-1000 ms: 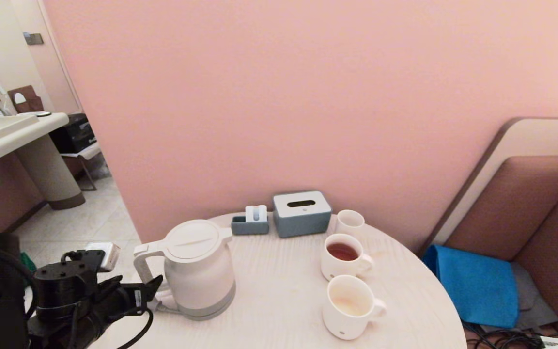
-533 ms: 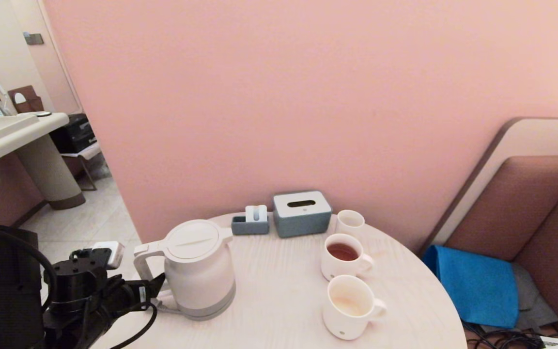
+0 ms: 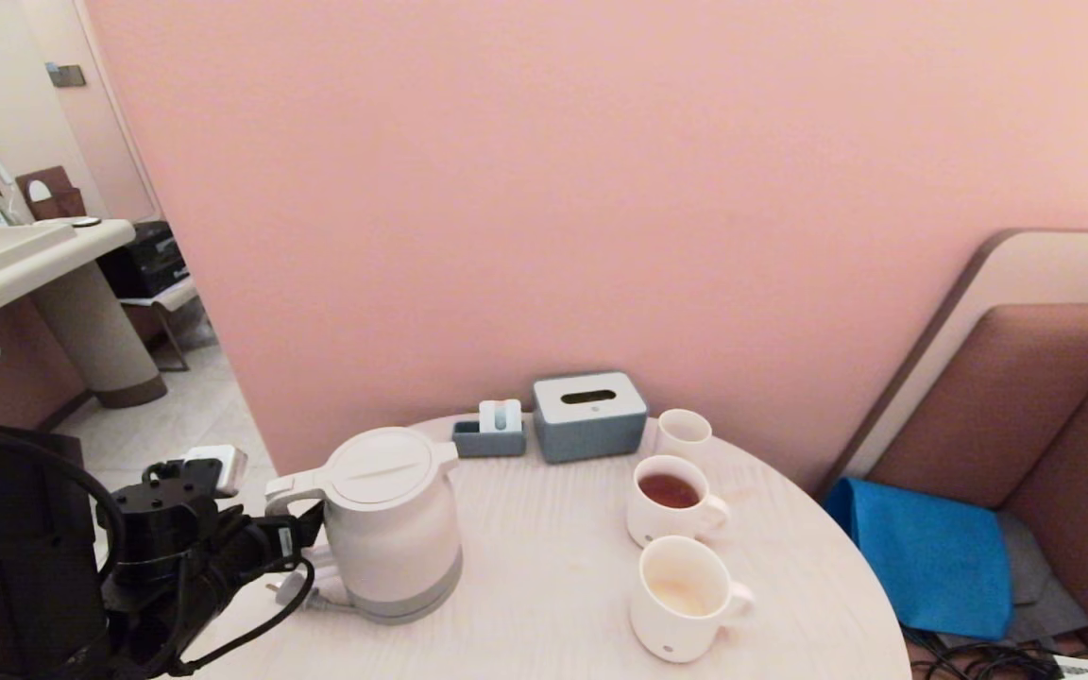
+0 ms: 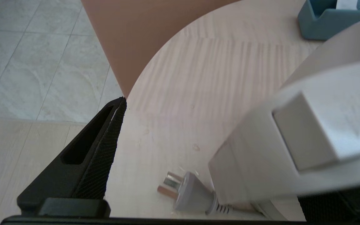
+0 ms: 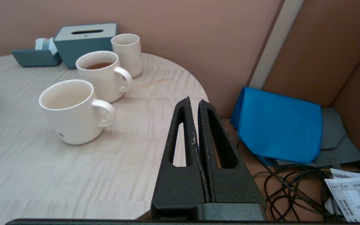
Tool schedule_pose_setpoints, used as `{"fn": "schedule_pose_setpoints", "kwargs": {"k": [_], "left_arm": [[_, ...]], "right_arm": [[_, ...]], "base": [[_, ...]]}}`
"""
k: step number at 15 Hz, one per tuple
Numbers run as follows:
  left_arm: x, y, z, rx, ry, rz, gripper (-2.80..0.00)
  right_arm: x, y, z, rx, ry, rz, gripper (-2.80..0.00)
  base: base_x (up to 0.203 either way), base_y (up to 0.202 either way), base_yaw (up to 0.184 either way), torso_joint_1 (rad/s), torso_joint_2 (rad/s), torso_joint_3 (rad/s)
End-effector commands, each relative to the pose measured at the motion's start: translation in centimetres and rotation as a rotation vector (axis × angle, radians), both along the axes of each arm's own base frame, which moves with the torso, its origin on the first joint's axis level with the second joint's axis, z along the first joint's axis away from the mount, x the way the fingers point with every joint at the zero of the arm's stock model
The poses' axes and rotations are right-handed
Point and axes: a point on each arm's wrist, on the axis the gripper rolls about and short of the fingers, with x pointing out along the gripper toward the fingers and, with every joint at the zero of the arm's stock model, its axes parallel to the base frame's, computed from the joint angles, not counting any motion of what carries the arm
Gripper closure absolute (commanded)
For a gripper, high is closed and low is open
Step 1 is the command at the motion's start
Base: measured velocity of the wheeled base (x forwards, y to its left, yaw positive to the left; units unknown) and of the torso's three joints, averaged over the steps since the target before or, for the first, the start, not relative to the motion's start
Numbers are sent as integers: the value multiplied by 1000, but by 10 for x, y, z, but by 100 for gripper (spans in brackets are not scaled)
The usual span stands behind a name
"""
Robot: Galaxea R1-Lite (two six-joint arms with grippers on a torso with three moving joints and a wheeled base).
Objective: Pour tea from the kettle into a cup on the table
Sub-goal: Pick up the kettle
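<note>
Inside, the cup (image 3: pixel 681 599) holds pale tea (image 3: pixel 678 597).

1. The head camera looked down over the whole table (image 3: pixel 544 586) toward the wall.
2. The left wrist camera sat very close behind the kettle (image 4: pixel 308 137) handle, facing the table edge.
3. The right wrist camera looked low across the table; it shared the cup (image 5: pixel 73 112) with the head view.
</note>
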Motion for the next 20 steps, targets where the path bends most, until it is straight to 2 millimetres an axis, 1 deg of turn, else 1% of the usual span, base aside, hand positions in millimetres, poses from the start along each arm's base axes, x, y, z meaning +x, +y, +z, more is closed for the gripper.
{"fn": "schedule_pose_setpoints", "kwargs": {"k": [1, 12, 15, 16, 20], "left_arm": [[6, -1, 6, -8, -61, 0, -280], [4, 0, 13, -9, -88, 19, -280], [9, 1, 14, -7, -105, 35, -280], [10, 1, 13, -4, -102, 49, 0], [10, 2, 12, -15, -99, 55, 0]], "right_arm": [[0, 0, 0, 0, 1, 0, 0], [0, 0, 0, 0, 0, 0, 0], [0, 0, 0, 0, 0, 0, 0], [0, 0, 0, 0, 1, 0, 0], [0, 0, 0, 0, 1, 0, 0]], "base": [[0, 0, 0, 0, 0, 0], [0, 0, 0, 0, 0, 0], [0, 0, 0, 0, 0, 0], [0, 0, 0, 0, 0, 0], [0, 0, 0, 0, 0, 0]]}}
